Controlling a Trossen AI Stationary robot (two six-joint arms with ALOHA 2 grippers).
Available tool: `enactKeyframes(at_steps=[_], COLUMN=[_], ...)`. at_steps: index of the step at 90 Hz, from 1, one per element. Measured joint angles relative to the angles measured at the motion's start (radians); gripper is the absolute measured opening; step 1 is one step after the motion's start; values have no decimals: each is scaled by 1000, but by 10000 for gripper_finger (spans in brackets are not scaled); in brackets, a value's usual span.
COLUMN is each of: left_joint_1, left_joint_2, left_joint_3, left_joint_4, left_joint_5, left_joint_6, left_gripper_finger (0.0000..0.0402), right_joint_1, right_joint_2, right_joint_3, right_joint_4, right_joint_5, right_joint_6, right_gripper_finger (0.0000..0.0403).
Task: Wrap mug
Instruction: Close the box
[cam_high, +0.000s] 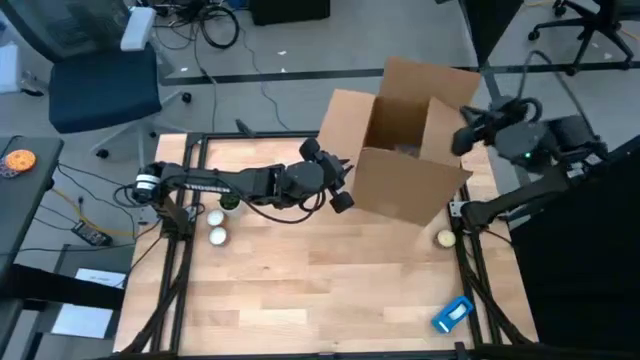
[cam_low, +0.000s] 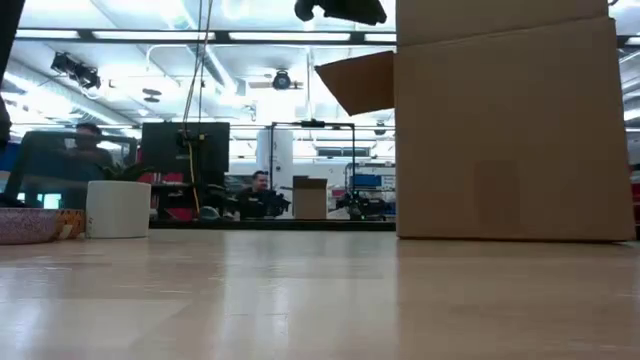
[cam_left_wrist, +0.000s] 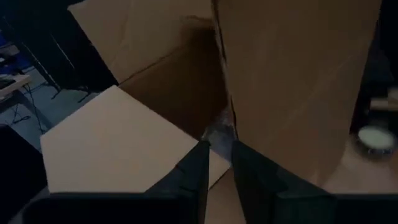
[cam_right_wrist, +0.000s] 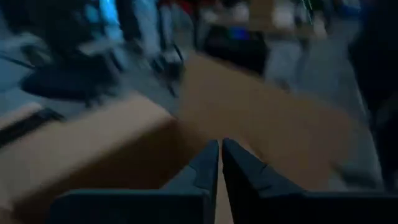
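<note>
Cardboard dominates what we see: a plain brown box (cam_high: 405, 165) with matte, creased walls stands toward the far right part of the pale wood-plank desk (cam_high: 300, 290), its top flaps folded up and outward. We find our left gripper (cam_high: 340, 183) stretched across the desk on its dark jointed arm, right at the box's left wall beside the open flap; in the left wrist view its jaws stand a narrow slit apart, clasping nothing, aimed at the box's corner seam. Our right gripper (cam_high: 466, 128) hovers above the box's right flap, and in the right wrist view its jaws are pressed together with nothing between them.

In the low view a smooth white cylindrical plant pot sits upright on the desk at the left, well apart from the box, just beside a shallow speckled dish (cam_low: 27, 225). From above, we cannot pick the pot out with certainty among the small round pale objects (cam_high: 216, 226) near the left arm's base. A small blue rectangular packet (cam_high: 452, 314) lies near the desk's front right corner.
</note>
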Motion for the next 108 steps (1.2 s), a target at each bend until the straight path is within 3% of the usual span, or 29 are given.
enactKeyframes(at_steps=[5, 18, 32, 56, 81, 108], left_joint_1=[0, -2, 9, 17, 17, -1], left_joint_2=[0, 0, 0, 23, 65, 106], left_joint_3=[0, 0, 0, 0, 0, 0], left_joint_4=[-19, -42, -30, -30, -8, 168], left_joint_5=[50, 91, 92, 145, 192, 310], left_joint_6=[43, 90, 93, 93, 93, 68], left_gripper_finger=[53, 53, 53, 53, 53, 53], right_joint_1=[-50, -138, -174, -176, -253, -326], right_joint_2=[-29, -146, -195, -177, -161, -19], right_joint_3=[-6, -66, -175, -375, -382, -409], right_joint_4=[-55, 10, -1, 71, 189, 240], right_joint_5=[-94, -313, -385, -451, -635, -826], right_joint_6=[72, 66, 147, 148, 209, 181], right_gripper_finger=[0, 0, 0, 0, 0, 0])
